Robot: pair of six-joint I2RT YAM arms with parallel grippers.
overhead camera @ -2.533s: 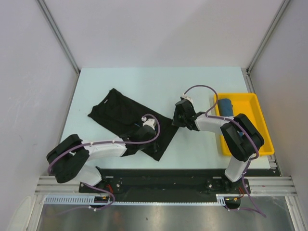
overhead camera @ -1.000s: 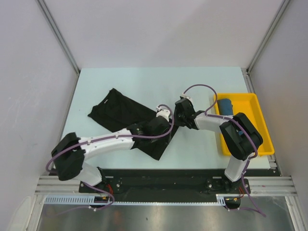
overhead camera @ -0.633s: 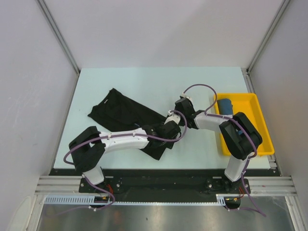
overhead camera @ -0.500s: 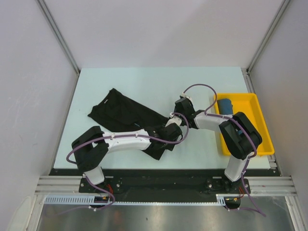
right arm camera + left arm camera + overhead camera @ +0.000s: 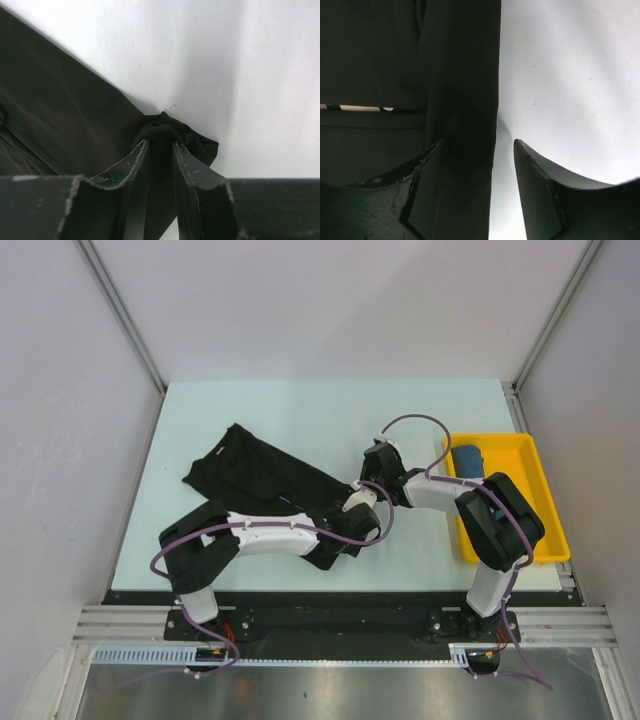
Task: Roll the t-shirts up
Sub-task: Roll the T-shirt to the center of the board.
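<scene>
The black t-shirt (image 5: 250, 475) lies spread out on the pale table, running from mid-left down toward the centre. Its right corner is bunched between the fingers of my right gripper (image 5: 368, 480), which is shut on it (image 5: 160, 143). My left gripper (image 5: 352, 525) sits low at the shirt's near-right edge. In the left wrist view it (image 5: 478, 142) is open, one finger over the black cloth (image 5: 385, 60) and the other over bare table, the cloth's edge between them. A strip of white print (image 5: 355, 107) shows on the shirt. The teal-blue t-shirt (image 5: 467, 460) lies rolled in the tray.
A yellow tray (image 5: 540, 490) stands at the table's right side, beside the right arm. White walls and metal posts close in the table at the back and both sides. The left arm stretches across the shirt's near part.
My left arm has swept right along the black shirt's near edge to its right end, and its jaws have widened. My right gripper has kept hold of the corner without moving.
</scene>
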